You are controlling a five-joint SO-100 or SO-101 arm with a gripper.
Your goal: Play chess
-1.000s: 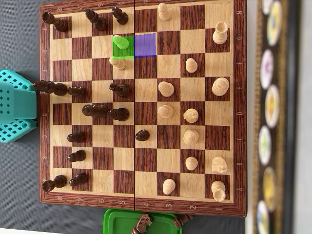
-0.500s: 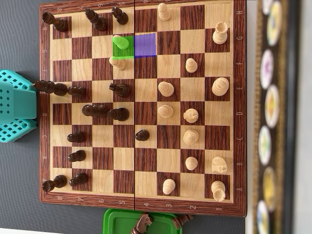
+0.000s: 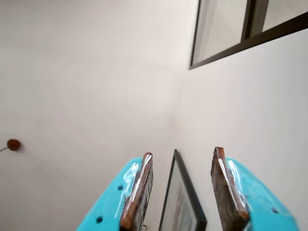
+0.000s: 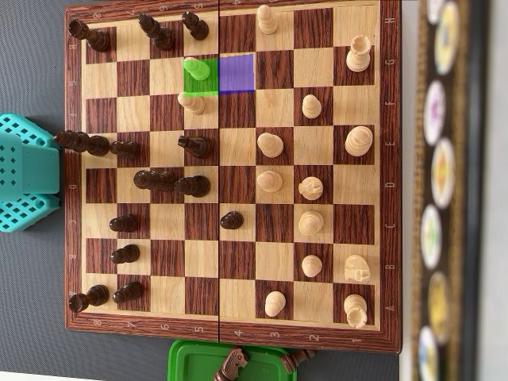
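In the overhead view a wooden chessboard carries dark pieces on its left half and light pieces on its right half. A green-tinted square holds a light pawn. The square to its right is tinted purple and is empty. Another light pawn stands just below the green square. My gripper shows in the wrist view. Its teal fingers with brown pads stand apart with nothing between them, and they point up at a wall. A teal part of the arm sits at the board's left edge.
A green tray below the board holds a couple of dark captured pieces. A dark strip with round coloured discs runs along the right. In the wrist view a black picture frame and a dark window frame hang on the wall.
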